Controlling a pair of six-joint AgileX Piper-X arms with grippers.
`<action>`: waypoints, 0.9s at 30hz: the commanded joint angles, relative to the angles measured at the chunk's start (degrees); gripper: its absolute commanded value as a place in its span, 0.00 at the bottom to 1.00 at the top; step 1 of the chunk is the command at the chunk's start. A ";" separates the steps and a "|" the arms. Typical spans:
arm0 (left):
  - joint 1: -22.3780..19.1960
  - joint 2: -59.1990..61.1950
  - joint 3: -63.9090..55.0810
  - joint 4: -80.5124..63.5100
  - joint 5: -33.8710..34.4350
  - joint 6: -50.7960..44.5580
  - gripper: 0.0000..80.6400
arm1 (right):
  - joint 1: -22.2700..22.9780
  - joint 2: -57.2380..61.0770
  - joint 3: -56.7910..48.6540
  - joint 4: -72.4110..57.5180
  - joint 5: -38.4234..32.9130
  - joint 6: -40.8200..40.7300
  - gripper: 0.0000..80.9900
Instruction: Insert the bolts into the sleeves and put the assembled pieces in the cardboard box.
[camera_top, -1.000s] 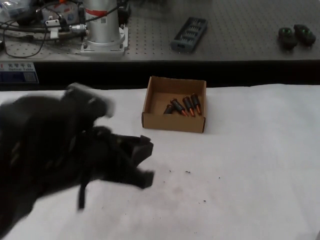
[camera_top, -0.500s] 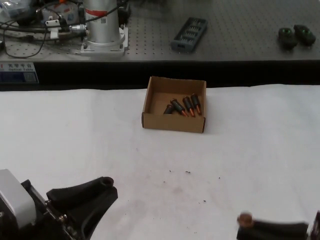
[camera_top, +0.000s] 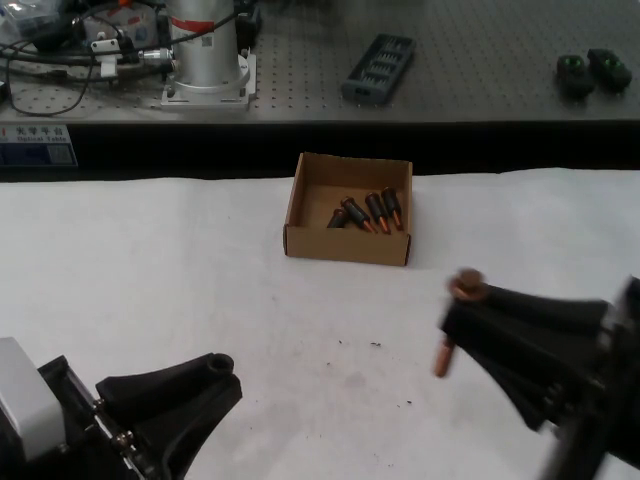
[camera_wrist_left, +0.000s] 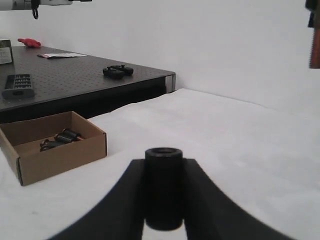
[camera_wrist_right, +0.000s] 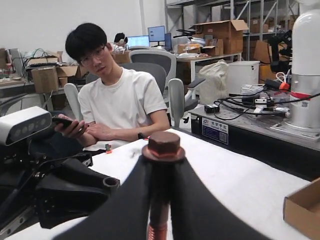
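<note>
Noted above tabletop (camera_top: 200, 280), nearer than cardboard box (camera_top: 345, 246) holding assembled pieces (camera_top: 366, 212): left tool (camera_top: 205, 380) clamped on upright sleeve (camera_wrist_left: 163, 192), right tool (camera_top: 470, 320) clamped on bolt (camera_wrist_right: 164, 144), well apart; judged mid-insertion step, next calling for bolt tip aligned with sleeve bore.

The cardboard box (camera_top: 346, 246) sits by the far edge of the bench (camera_top: 150, 270), about midway along it, with four assembled pieces (camera_top: 366, 212) lying side by side inside. At the near left corner the left gripper (camera_top: 224, 380) pinches a black sleeve (camera_top: 218, 362) — toward the near right corner the right gripper (camera_top: 452, 326) clamps a copper bolt (camera_top: 466, 287), its head clear of the fingers.
</note>
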 joint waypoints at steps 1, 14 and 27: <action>-0.20 -0.41 -0.41 -1.44 2.88 -1.08 0.01 | -0.04 9.43 -5.94 -3.86 -6.06 -2.51 0.09; -0.63 -0.41 -0.41 -0.50 6.31 -2.64 0.01 | -0.04 31.96 -10.30 -25.51 -19.42 -3.08 0.09; -0.63 -0.41 -0.41 -0.46 13.14 -2.53 0.01 | 0.09 34.82 -11.74 -30.96 -26.31 0.35 0.09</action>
